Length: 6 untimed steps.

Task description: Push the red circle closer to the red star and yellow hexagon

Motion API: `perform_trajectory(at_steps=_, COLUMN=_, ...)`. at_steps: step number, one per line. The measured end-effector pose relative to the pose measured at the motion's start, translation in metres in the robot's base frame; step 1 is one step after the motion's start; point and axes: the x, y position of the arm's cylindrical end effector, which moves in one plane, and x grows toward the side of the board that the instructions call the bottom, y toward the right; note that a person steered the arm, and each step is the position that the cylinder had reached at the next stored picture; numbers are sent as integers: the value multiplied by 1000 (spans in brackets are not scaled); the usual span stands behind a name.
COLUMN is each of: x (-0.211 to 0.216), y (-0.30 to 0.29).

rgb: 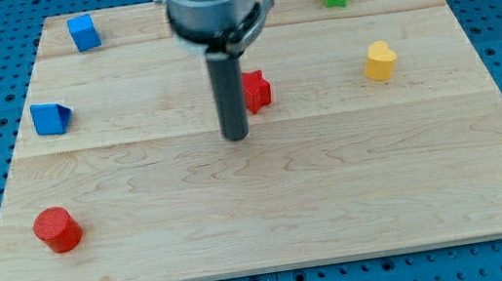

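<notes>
Red circle (56,230) sits near board's (339,207) lower-left corner, well apart from my tip (236,137); tip holds nothing, beside red star (257,91). No writing legible.

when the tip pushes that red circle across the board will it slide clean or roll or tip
The red circle looks like a short cylinder standing on its flat end, so it will probably slide, not roll. Being squat, it seems unlikely to tip. An off-centre push from my tip may make it veer.
</notes>
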Motion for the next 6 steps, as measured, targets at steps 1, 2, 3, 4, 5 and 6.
perform_trajectory(at_steps=1, x=84, y=-62)
perform_trajectory(at_steps=2, x=106, y=-186)
perform_trajectory(at_steps=3, x=101, y=-269)
perform_trajectory(at_steps=4, x=85, y=-228)
perform_trajectory(at_steps=5, x=69, y=-218)
perform_trajectory(at_steps=6, x=78, y=-255)
